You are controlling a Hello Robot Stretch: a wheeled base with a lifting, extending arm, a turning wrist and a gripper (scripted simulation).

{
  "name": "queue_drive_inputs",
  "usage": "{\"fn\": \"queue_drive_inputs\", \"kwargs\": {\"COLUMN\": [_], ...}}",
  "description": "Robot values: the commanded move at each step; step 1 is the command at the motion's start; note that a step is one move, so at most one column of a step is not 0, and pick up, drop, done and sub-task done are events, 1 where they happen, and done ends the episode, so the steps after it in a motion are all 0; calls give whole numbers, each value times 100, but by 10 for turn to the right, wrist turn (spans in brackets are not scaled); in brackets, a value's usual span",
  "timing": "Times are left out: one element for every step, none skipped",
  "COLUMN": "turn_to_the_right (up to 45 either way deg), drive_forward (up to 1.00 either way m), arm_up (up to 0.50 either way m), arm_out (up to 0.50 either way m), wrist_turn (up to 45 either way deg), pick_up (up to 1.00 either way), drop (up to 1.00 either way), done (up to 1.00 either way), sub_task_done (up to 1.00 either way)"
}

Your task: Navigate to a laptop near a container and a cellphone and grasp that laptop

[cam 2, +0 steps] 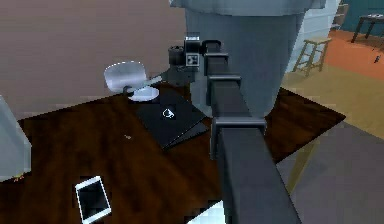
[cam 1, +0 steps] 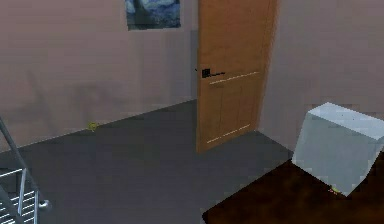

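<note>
from where i stand, the laptop stands partly open on the dark wooden worktop. it is thin and black, set at a slant, just left of the arm in the arm side view. the arm is a dark square bar reaching out across the worktop, and it hides part of the laptop's right edge. at its far end sit two small white marked squares. left of them is the pincer, its thin fingers pointing toward a pale, see-through container that stands on the worktop beyond the laptop. the fingertips end at the foot of the container (touching it or just short of it, i can't say). so i cannot tell whether the pincer has hold of anything, nor how its fingers are set. a white cellphone lies flat toward the view's lower left, apart from the laptop. a pale grey-blue box stands at the left edge, and a wooden stool stands beyond the worktop at upper right.

in the forward view the box sits on the worktop's corner at lower right. ahead is a wooden door with a dark handle, and a painting hangs on the wall to its left.
</note>
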Motion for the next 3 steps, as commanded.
{"fn": "queue_drive_inputs", "kwargs": {"turn_to_the_right": [0,0,0], "drive_forward": [0,0,0], "arm_up": [0,-28,0], "arm_out": [0,0,0], "wrist_turn": [150,0,0], "pick_up": [0,0,100], "drop": [0,0,0], "done": [0,0,0], "sub_task_done": [0,0,0]}}
